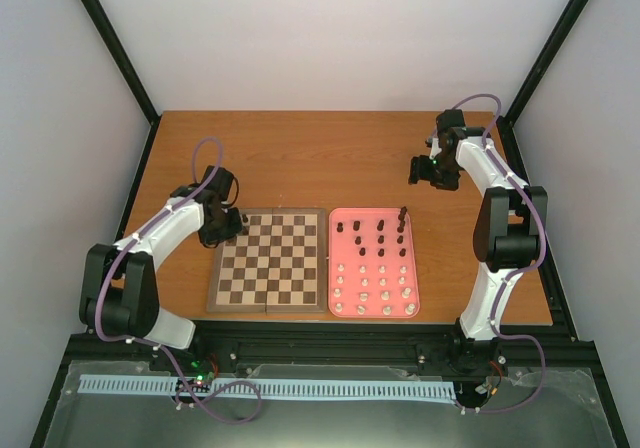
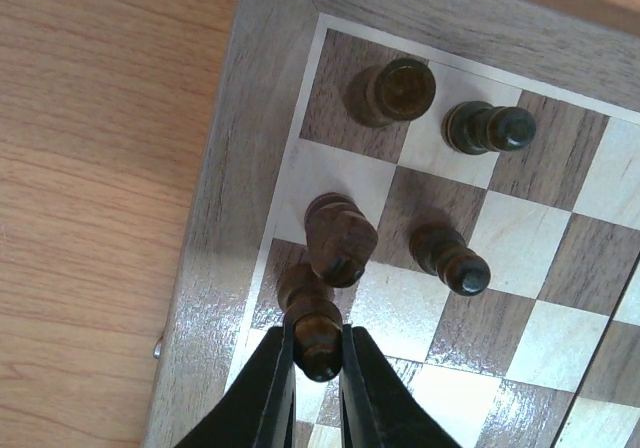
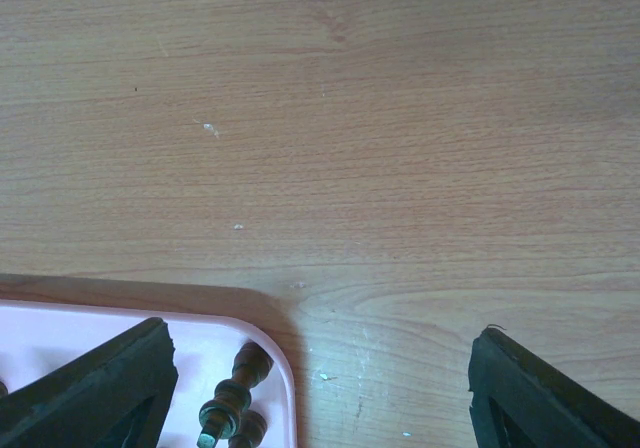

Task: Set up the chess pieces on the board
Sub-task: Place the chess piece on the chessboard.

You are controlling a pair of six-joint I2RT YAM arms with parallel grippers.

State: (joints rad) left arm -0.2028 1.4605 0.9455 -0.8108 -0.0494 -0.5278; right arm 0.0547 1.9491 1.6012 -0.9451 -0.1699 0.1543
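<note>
Risk: L gripper pinches a small dark piece just beside a bigger dark piece at far-left corner of board; a tilted release or sideways pull-out could topple both, maybe the other dark pieces nearby; can't tell if base is down yet, so early release = drop; L jaws narrow, clamped on the piece's head; R gripper spread wide, holds nothing, over table past pink tray, where remaining pieces wait
</note>
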